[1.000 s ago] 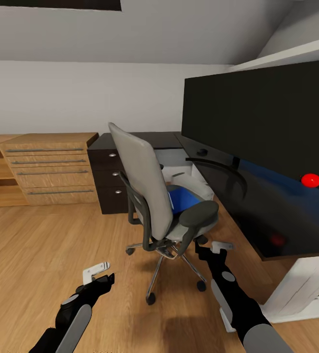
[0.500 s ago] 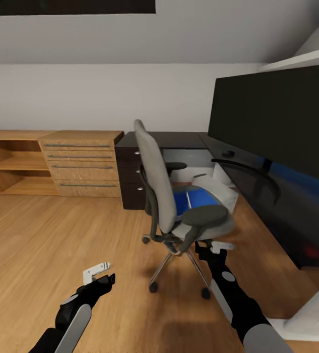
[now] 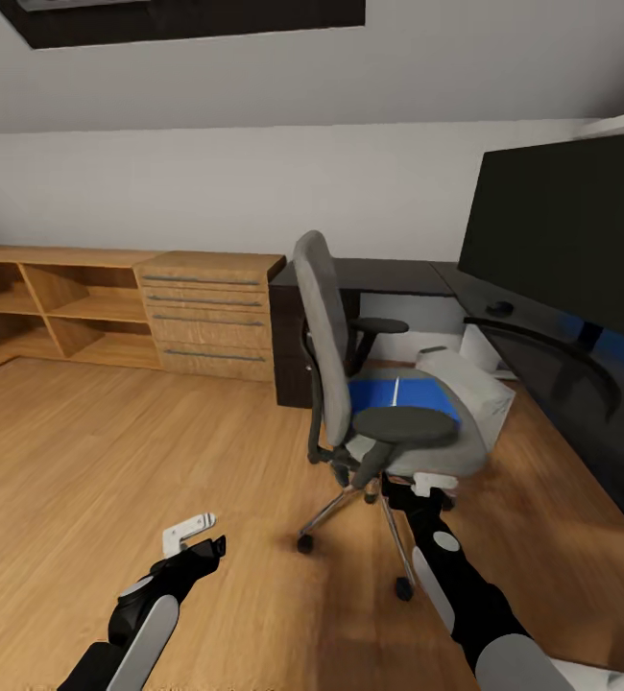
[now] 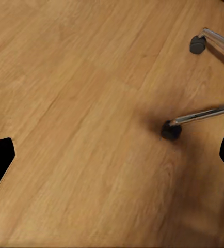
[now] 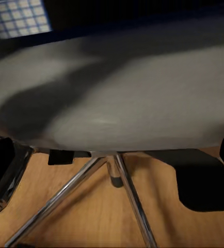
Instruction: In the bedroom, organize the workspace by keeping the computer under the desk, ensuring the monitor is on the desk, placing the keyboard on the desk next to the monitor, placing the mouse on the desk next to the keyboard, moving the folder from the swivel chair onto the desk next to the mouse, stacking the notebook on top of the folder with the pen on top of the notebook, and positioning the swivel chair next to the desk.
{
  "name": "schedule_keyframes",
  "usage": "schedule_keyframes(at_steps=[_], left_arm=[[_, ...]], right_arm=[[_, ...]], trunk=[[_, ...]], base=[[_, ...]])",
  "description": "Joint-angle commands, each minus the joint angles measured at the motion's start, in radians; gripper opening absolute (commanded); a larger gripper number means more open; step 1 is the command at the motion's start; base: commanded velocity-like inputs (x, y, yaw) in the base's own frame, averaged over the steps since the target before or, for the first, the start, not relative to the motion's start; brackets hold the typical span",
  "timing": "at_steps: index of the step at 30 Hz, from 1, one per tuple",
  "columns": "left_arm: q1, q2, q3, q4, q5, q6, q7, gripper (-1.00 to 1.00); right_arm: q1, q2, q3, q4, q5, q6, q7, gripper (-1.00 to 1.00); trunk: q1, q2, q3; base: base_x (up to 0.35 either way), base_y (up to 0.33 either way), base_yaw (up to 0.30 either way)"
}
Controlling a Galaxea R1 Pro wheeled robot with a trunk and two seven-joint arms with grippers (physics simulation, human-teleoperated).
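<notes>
The grey swivel chair (image 3: 326,336) stands on the wood floor beside the black desk (image 3: 394,276), its side toward me. A blue folder (image 3: 403,392) lies on its seat. The black monitor (image 3: 571,240) stands on the desk at the right, with a small dark mouse (image 3: 500,308) near its foot. A light grey box, the computer (image 3: 475,382), sits under the desk behind the chair. My right gripper (image 3: 418,485) is open just below the seat's front edge; its wrist view faces the seat underside (image 5: 117,98). My left gripper (image 3: 195,536) hangs open over bare floor, near a chair castor (image 4: 171,130).
A light-wood drawer chest (image 3: 216,312) and open shelves (image 3: 53,307) line the back wall. The desk's black drawer unit (image 3: 288,336) stands between the chest and the chair. Open floor (image 3: 110,441) stretches to the left. A skylight (image 3: 187,14) is overhead.
The whole view has swung left, so the chair, desk and monitor sit further right in the picture and more shelving shows. Both arms hold the same pose.
</notes>
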Motion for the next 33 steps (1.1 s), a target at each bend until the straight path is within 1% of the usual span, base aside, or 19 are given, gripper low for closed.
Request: schedule_keyframes(at_steps=[1,8,15,20,33], left_arm=[[-0.001,0.001,-0.003,-0.001,0.009,0.001,0.01,1.0],[-0.001,0.001,-0.003,0.0,0.009,0.001,0.01,1.0],[-0.001,0.0,-0.003,0.005,0.009,0.001,0.009,1.0],[-0.001,0.0,-0.003,0.005,0.01,0.001,0.009,1.0],[-0.001,0.001,-0.003,0.006,0.009,0.001,0.009,1.0]], right_arm=[[-0.001,-0.001,0.005,0.0,-0.01,-0.005,-0.006,1.0],[-0.001,-0.001,0.006,0.0,-0.01,-0.005,-0.005,1.0],[-0.001,-0.001,0.006,0.0,-0.01,-0.004,-0.002,1.0],[-0.001,-0.002,0.005,0.0,-0.01,-0.004,-0.001,1.0],[0.0,-0.002,0.005,0.0,-0.01,-0.004,-0.001,1.0]], trunk=[[0.0,0.0,-0.001],[0.0,0.0,-0.001],[0.0,0.0,-0.001],[0.0,0.0,0.002],[0.0,0.0,0.015]], base=[[0.0,0.0,0.277],[0.0,0.0,0.248],[0.0,0.0,0.03],[0.0,0.0,-0.123],[0.0,0.0,-0.209]])
